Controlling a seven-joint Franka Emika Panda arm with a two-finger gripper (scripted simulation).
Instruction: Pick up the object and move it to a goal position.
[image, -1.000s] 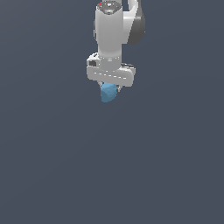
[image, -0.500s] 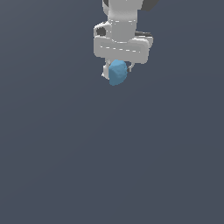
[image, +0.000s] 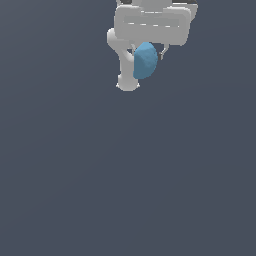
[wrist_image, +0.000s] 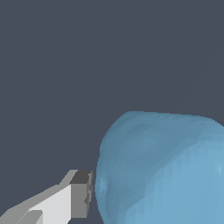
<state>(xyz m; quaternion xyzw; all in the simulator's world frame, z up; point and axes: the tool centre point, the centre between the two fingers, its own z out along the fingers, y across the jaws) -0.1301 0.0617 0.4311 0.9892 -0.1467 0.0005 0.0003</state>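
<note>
A: Status, wrist view first?

B: The object (wrist_image: 162, 170) fills the near field, one finger pad (wrist_image: 81, 194) right against its side. Jaws look clamped on it.

A: Exterior?

B: The gripper (image: 142, 62) sits high in frame, the blue lump hanging under the white hand, clear of the grey worktop (image: 125, 190). Pick looks done; carry is left. No goal marker visible, so remaining travel can't be judged.

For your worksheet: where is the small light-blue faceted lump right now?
In the exterior view the light-blue faceted lump sits near the top, held in the white gripper, above the dark grey floor.
</note>
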